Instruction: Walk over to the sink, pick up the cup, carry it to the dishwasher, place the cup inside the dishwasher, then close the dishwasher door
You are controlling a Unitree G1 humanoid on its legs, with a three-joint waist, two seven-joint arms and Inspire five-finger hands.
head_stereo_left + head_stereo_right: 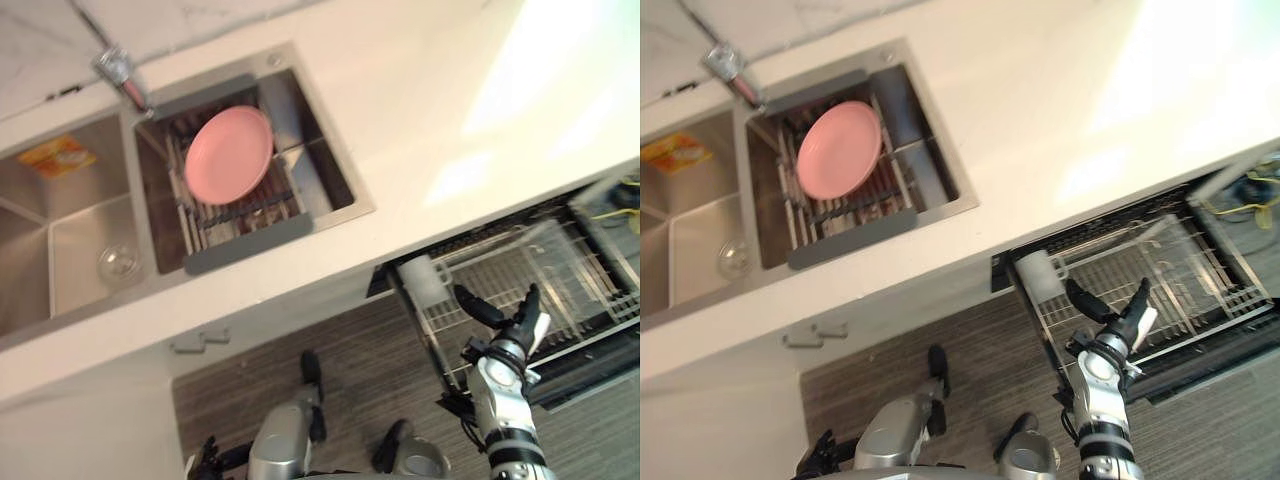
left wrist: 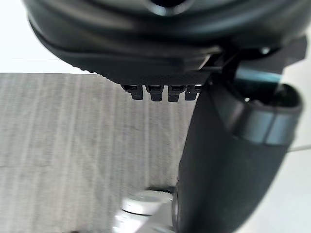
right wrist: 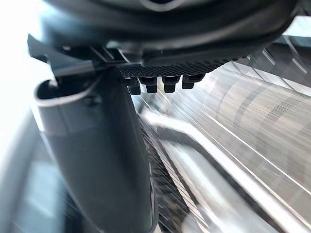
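The white, smooth desk runs slantwise across the head views, glossy and glaring bright at its far right. Below it lies a floor of grey, wood-grained boards. Set into the desk is a brushed-steel sink with two square basins, and a tap stands at its back edge. A yellow patch lies on the wall of the left basin, and what looks like a clear glass bowl sits on its bottom. The right basin holds a grey-framed wire drying rack with a round pink plate lying tilted on it.

The dishwasher is under the desk's front edge, right of the sink. Its dark door is down and its wire basket is drawn out over it. The cup is white, cylindrical and handled. It stands in the basket's corner nearest the sink.

The right hand hovers over the basket's front edge, just beside the cup and apart from it. Its fingers and thumb are spread wide and hold nothing. The left hand hangs low over the floor by the cabinet front, its fingers loose and empty. A small grey cabinet handle shows under the sink.
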